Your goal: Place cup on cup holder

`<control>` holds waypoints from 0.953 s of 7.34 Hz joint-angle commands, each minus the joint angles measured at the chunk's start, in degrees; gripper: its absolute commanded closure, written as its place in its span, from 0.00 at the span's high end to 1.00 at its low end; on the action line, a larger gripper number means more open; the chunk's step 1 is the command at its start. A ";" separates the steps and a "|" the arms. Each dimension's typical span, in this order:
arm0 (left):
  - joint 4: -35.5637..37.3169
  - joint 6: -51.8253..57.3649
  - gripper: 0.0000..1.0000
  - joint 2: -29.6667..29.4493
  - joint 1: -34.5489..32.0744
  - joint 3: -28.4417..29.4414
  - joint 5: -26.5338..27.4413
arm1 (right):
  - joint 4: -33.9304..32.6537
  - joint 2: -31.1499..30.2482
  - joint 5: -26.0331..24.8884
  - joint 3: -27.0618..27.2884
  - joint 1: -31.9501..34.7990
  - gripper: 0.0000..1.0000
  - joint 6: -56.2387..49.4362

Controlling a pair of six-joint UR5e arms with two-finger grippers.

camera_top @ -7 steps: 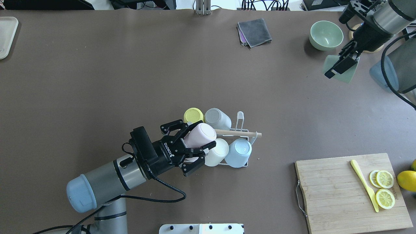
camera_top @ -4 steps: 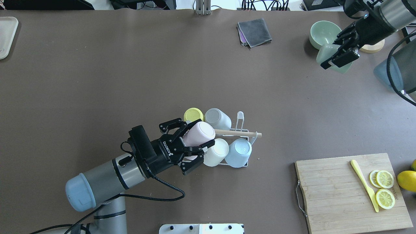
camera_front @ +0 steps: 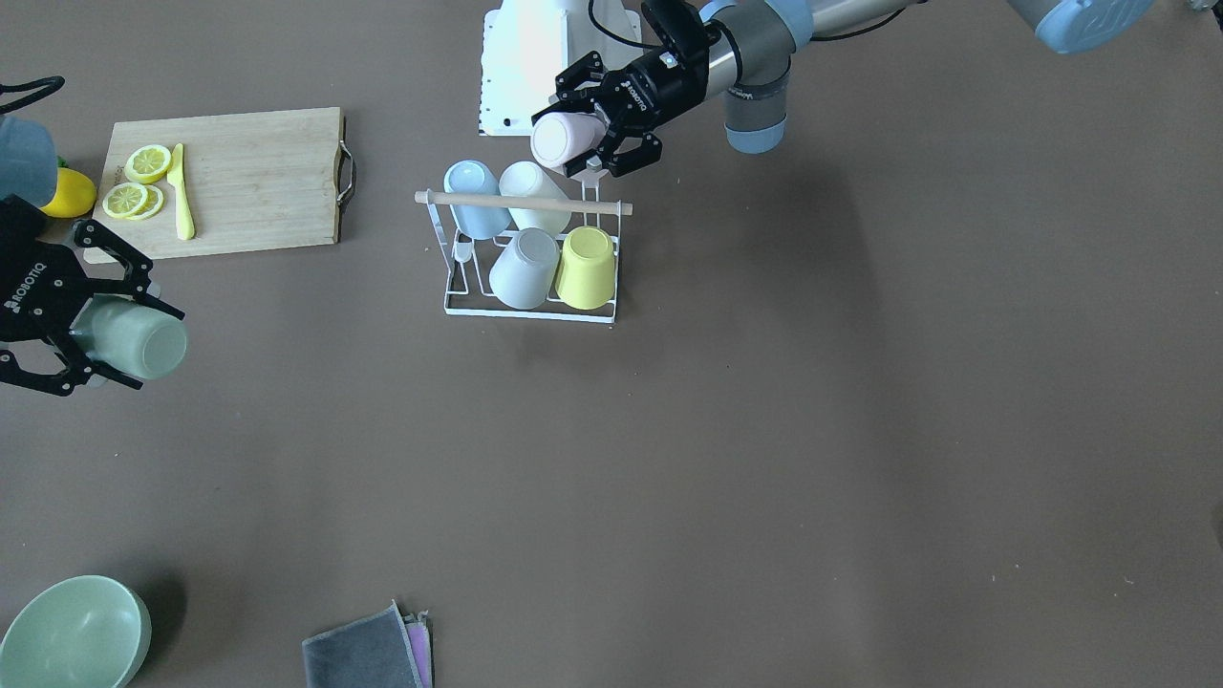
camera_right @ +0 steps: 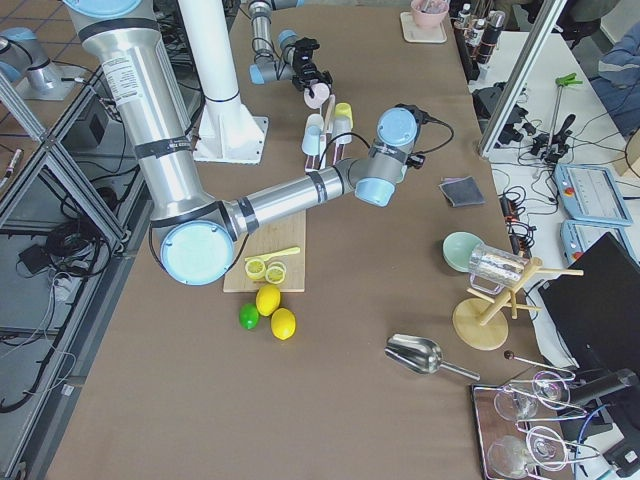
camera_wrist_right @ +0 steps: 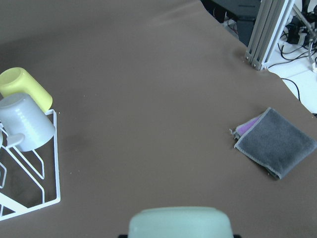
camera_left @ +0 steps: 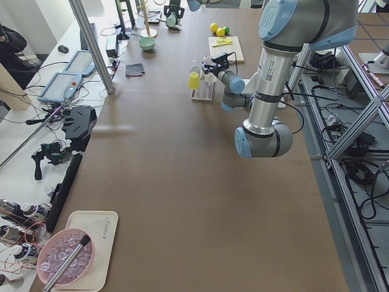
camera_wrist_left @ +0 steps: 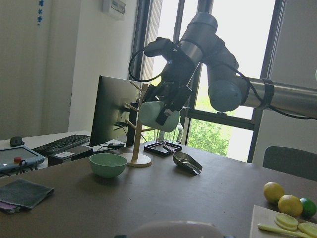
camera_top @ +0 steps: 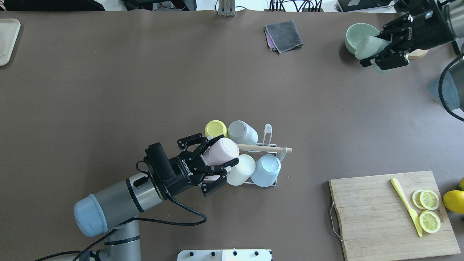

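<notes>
Cups (camera_front: 585, 268) cover four pegs of white wire cup holder (camera_front: 530, 314); left gripper (camera_top: 222, 152) clasps pink plastic cup (camera_front: 559, 139) above it, right gripper (camera_top: 373, 49) clasps pale-green cup (camera_front: 129, 339) near desk's corner.

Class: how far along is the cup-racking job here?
Done: yellow cup, grey cup, white cup and blue cup sit inverted on the cup holder. In hand: left gripper holds a pink cup at the rack; right gripper holds a green cup far away. Left: seat both.

Left gripper (camera_top: 225, 151) jaws clamped, right gripper (camera_top: 372, 49) likewise
</notes>
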 commanded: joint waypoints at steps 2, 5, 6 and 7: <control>0.09 0.57 0.00 -0.03 0.18 1.07 0.07 | 16.89 -0.32 -6.36 0.56 -0.24 0.00 12.53; -0.09 0.57 0.00 0.06 0.18 1.07 0.07 | 27.44 0.21 -18.47 0.83 -5.84 0.00 23.75; -0.09 1.44 0.00 0.06 0.00 1.16 0.07 | 27.90 0.47 -23.74 2.57 -9.00 0.00 26.14; 0.00 1.80 0.10 0.06 0.09 1.16 0.59 | 27.99 0.48 -28.23 4.68 -12.34 0.00 29.39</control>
